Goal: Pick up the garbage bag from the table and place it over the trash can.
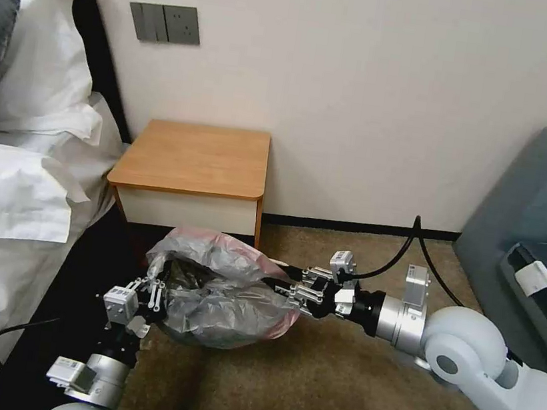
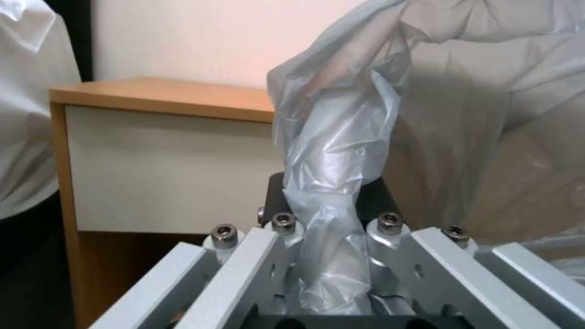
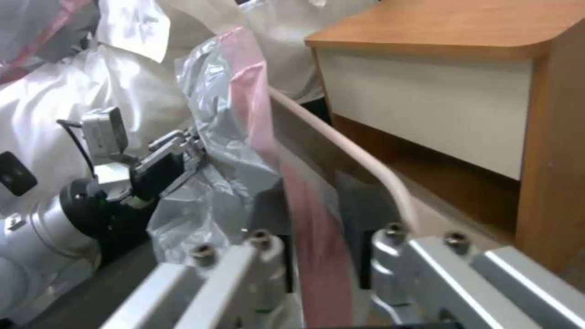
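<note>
Currently the left gripper [image 1: 156, 292] is clamping one edge of the garbage bag [image 1: 228, 293] and the right gripper is closing on the opposite edge, stretching it left-right over the trash can [image 3: 365, 160].

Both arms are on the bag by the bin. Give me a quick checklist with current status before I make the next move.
1. Left gripper shut on the garbage bag: ok.
2. Right gripper shut on the bag's pink edge: not yet, still closing.
3. Bag mouth spread open between the grippers: ok.
4. Bag off the table: ok.
5. Bag edge past the trash can rim on the right gripper's side: cannot tell.
6. Bag untorn: cannot tell.
</note>
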